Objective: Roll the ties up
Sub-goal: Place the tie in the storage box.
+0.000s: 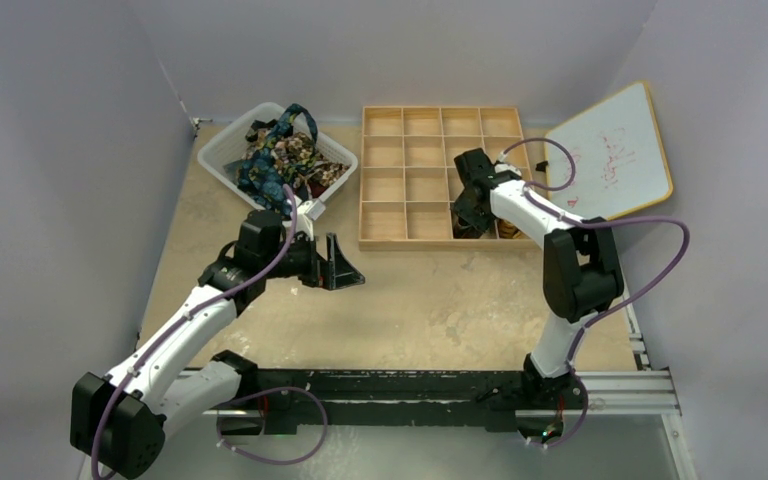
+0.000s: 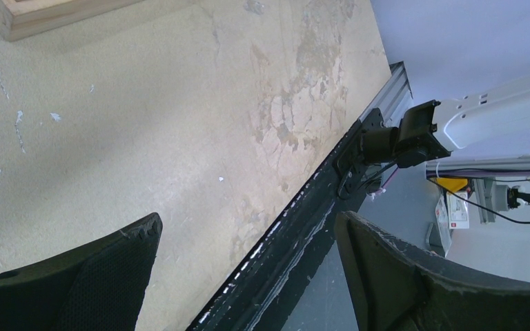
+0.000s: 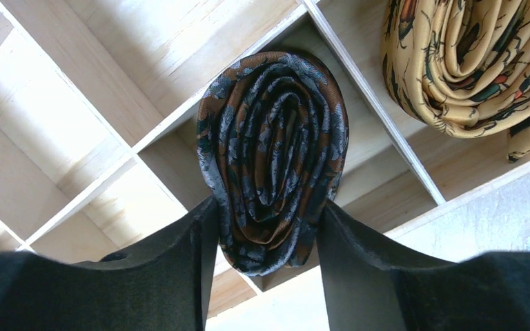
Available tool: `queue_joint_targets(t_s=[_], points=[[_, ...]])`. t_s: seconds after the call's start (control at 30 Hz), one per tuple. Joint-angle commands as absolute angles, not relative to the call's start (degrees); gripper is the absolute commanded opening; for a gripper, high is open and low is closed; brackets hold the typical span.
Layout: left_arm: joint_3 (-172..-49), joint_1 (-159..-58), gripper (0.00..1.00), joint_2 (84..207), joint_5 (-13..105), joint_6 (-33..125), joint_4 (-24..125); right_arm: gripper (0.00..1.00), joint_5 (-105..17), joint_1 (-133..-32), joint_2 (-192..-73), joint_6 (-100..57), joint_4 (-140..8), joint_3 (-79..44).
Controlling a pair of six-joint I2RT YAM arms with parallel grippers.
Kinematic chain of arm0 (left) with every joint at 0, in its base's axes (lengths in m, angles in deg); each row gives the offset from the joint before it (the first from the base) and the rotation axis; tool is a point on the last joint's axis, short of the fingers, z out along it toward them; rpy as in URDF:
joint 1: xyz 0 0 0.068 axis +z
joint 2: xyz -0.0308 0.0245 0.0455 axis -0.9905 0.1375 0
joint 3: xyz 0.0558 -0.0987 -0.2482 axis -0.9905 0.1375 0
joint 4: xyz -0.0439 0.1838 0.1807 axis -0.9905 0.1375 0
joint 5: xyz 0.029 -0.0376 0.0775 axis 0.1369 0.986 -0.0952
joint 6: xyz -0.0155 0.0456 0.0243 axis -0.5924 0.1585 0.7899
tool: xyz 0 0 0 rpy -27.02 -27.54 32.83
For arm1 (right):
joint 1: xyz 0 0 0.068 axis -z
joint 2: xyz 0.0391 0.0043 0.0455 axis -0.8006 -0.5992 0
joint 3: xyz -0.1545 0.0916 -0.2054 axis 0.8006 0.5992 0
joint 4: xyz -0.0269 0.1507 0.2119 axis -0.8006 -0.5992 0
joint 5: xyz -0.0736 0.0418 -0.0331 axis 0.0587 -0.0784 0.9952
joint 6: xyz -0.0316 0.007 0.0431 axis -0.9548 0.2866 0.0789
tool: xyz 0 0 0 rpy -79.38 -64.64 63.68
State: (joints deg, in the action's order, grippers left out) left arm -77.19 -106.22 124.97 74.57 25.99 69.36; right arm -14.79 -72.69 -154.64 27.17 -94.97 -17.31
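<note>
Right fingers clamp rolled dark-brown blotched fabric tie in near-row compartment of pale wooden grid tray, beside rolled gold-yellow tie. Left fingers wide apart, empty. Red writing on whiteboard illegible.

the yellow rolled tie runs past the right wrist view's edge.

On my bench the basket holding a heap of ties sits far left, the compartment tray just right of it, and the whiteboard leans at the far right. My left pincer hangs before the basket. My right pincer has a rolled tie between its fingers over the tray's near row, with a second rolled tie in the compartment to its right.
</note>
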Motion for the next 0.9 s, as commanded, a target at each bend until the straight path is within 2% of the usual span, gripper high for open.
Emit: queue_joint_targets(t_s=[0.0,0.13,0.23,0.87], points=[[-78.8,-105.8,0.94,125.2,75.5,26.1,67.4,0.58,-12.5,-72.9,-153.5,25.8,-97.4,-21.1],[-78.9,-105.8,0.94,125.2,75.6,26.1,67.4,0.74,-12.3,-72.8,-150.0,22.9,-98.3,-23.6],[-78.9,-105.8,0.94,125.4,75.5,25.9,67.1,0.78,-10.9,-72.8,-149.4,22.1,-99.7,-25.2],[-79.1,-105.8,0.94,126.0,75.5,25.8,67.0,0.81,-9.5,-72.3,-152.8,21.5,-100.4,-22.6]])
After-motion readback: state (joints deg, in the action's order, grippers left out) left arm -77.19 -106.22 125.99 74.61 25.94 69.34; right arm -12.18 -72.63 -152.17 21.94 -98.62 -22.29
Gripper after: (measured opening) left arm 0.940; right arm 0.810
